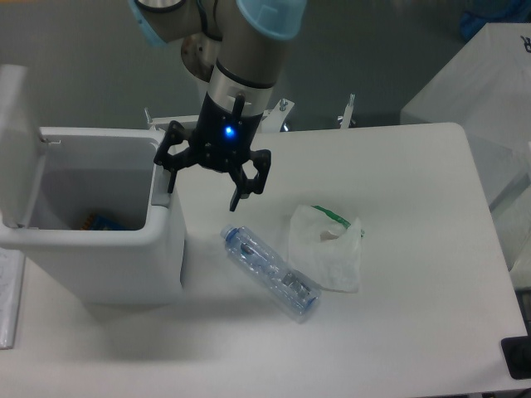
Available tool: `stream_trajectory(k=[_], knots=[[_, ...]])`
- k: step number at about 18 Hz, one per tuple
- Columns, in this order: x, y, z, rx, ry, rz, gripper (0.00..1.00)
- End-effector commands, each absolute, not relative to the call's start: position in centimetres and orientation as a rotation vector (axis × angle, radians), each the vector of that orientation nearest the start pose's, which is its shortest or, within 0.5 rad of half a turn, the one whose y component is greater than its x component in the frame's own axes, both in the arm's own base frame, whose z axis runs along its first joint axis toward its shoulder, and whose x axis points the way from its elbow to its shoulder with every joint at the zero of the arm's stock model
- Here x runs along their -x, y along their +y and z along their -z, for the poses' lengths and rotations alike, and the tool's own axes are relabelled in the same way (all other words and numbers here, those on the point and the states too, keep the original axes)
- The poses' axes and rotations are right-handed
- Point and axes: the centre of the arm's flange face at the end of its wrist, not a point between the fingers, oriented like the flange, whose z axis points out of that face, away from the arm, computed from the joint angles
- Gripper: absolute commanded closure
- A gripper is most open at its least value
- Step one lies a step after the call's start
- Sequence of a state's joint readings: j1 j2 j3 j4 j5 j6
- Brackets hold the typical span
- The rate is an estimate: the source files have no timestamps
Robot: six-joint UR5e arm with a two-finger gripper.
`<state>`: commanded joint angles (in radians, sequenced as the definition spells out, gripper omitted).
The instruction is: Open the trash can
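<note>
The white trash can (pixel 108 249) stands at the left of the table with its lid (pixel 18 141) swung up on the far left side. Its inside shows, with something blue and orange at the bottom. My gripper (pixel 203 187) hangs open at the can's right rim. One finger (pixel 172 170) rests at the grey push-tab on that rim, the other finger (pixel 238 192) hangs over the table. Nothing is between the fingers.
A clear plastic bottle (pixel 270 272) lies on the table right of the can. A thin white plastic bag (pixel 326 247) with a green mark lies beside it. A white box (pixel 473 99) stands past the table's right edge.
</note>
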<state>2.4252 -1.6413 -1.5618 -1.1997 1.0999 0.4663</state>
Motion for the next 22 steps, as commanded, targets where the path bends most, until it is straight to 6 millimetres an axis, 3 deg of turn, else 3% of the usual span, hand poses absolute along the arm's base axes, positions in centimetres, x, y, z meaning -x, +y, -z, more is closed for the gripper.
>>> stream_trajectory(k=[3,6,9,13,18,22], knots=[[31.7,48.4,-51.9,2.538,-0.427,0.187,0.00],[35.5,48.7,-49.3,2.530,-0.391,0.131,0.00],[40.8,46.6,-47.5,2.548,-0.444,0.023,0.00],[46.8,44.2,-43.0,2.652,-0.341,-0.085,0.00],[50.6,43.4,-38.3,2.826,-0.218,-0.190,0.00],[55.2,43.5,-34.9,2.857,-0.205,-0.186,0.00]])
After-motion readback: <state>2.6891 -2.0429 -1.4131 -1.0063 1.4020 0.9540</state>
